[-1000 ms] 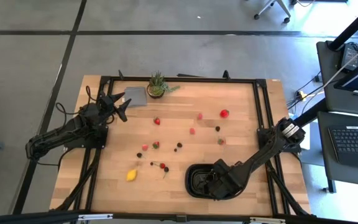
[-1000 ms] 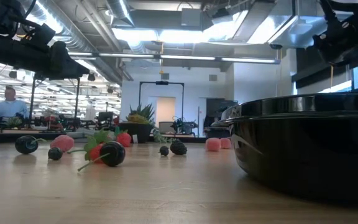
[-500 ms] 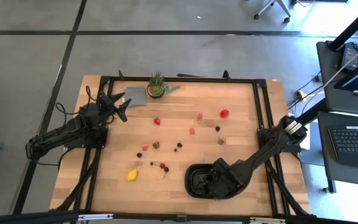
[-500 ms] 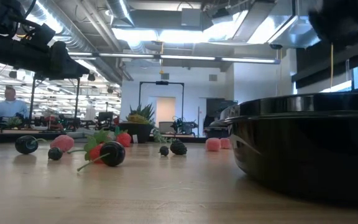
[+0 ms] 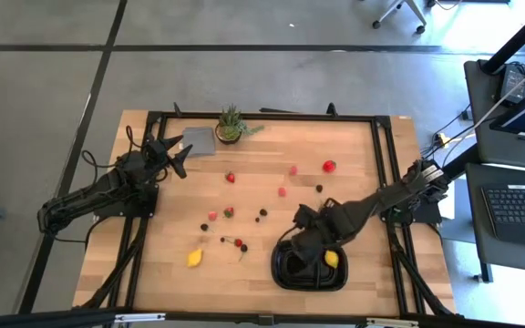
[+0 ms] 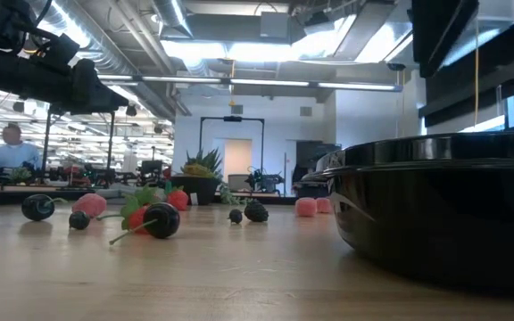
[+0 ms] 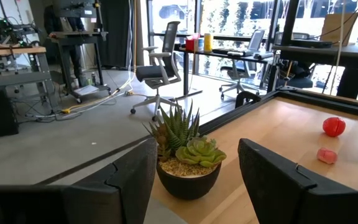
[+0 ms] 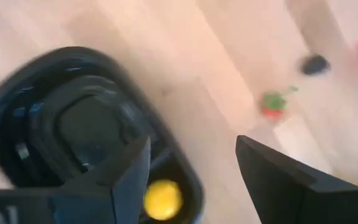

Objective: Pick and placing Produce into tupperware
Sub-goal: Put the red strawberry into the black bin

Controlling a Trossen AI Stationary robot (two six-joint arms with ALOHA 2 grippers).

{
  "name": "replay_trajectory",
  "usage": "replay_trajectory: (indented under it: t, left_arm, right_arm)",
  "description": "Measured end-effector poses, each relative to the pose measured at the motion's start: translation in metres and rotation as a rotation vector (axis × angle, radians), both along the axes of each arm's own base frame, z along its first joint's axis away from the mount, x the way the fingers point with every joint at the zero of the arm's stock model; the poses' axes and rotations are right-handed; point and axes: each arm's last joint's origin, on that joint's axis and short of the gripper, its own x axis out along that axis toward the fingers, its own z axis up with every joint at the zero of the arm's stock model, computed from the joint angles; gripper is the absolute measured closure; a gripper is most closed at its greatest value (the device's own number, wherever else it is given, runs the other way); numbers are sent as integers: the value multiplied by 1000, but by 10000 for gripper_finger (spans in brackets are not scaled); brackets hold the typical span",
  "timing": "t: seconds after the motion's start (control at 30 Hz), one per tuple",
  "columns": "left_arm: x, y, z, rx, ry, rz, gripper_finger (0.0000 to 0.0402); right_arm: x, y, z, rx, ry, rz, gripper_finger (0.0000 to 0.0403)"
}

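Tupperware tray [image 5: 285, 271] sits near the table's near right edge, one lemon [image 5: 332, 260] inside. Right gripper [image 5: 301, 219] hangs well above its far rim, fingers apart, empty. Left gripper [image 5: 177, 153] waits far left, fingers apart. Second lemon [image 5: 193, 257], strawberries [image 5: 329, 167] and cherries [image 5: 239, 244] remain scattered; mostly undone.

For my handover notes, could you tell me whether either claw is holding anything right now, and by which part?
Nothing is held. The right claw is open and empty above the tupperware, where a lemon lies; the left claw is open near the potted plant.
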Motion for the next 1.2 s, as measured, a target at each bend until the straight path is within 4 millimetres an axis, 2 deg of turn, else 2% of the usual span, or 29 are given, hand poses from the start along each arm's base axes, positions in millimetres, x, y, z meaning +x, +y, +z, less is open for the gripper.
replay_trajectory:
  t: [0.17, 0.3, 0.43, 0.53, 0.63, 0.77, 0.97, 1.2]
  left_arm:
    - [0, 0, 0, -8, -9, 0, 182]
    - [0, 0, 0, -36, -39, 2, 182]
    - [0, 0, 0, -39, -42, 2, 182]
    - [0, 0, 0, -39, -43, 2, 182]
    - [0, 0, 0, -40, -43, 2, 182]
    - [0, 0, 0, -40, -43, 2, 182]
    - [0, 0, 0, -40, -43, 2, 182]
    - [0, 0, 0, -40, -43, 2, 182]
  right_arm:
    - [4, -23, -9, 1, 46, -141, 162]
    - [6, -51, -24, -20, 127, -210, 162]
    - [4, -79, -46, -37, 214, -209, 162]
    - [-2, -92, -64, -6, 285, -210, 162]
    - [-10, -97, -81, 57, 347, -186, 162]
    - [-13, -97, -98, 78, 335, -159, 162]
    - [-11, -97, -113, 96, 265, -124, 162]
    - [-21, -107, -128, 93, 306, -124, 162]
